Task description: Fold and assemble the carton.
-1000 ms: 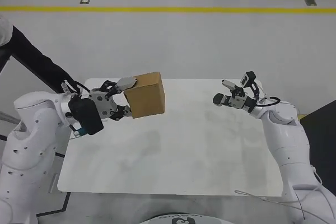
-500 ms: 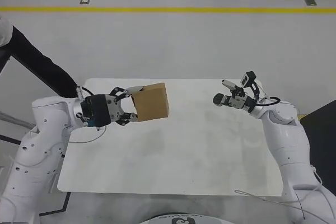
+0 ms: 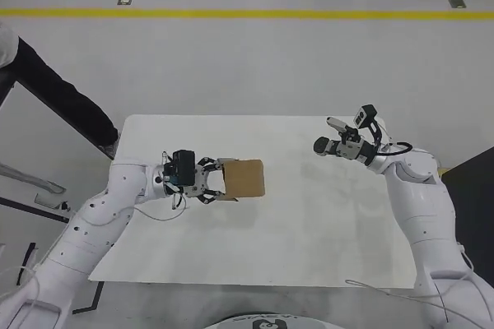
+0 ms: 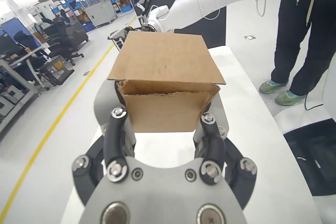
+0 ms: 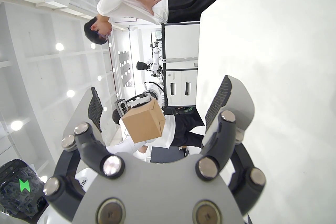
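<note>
Now the left end effector (image 3: 222, 181) clamps the carton (image 3: 245, 178) at its open flap end, over the worktop (image 3: 313, 238). The right end effector (image 5: 160, 88) hangs wide, well apart. Light, stiff cardboard, I'd say: grip the walls, not the flaps.

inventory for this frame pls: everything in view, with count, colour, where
carton: 1, brown, over the table's left half, held at its left end
table: 1, white, in front of the robot
floor line: 1, yellow, on the floor beyond the table's far edge
left claw: 1, black and silver, shut on the carton
right claw: 1, black and silver, open, holding nothing, above the table's far right part
</note>
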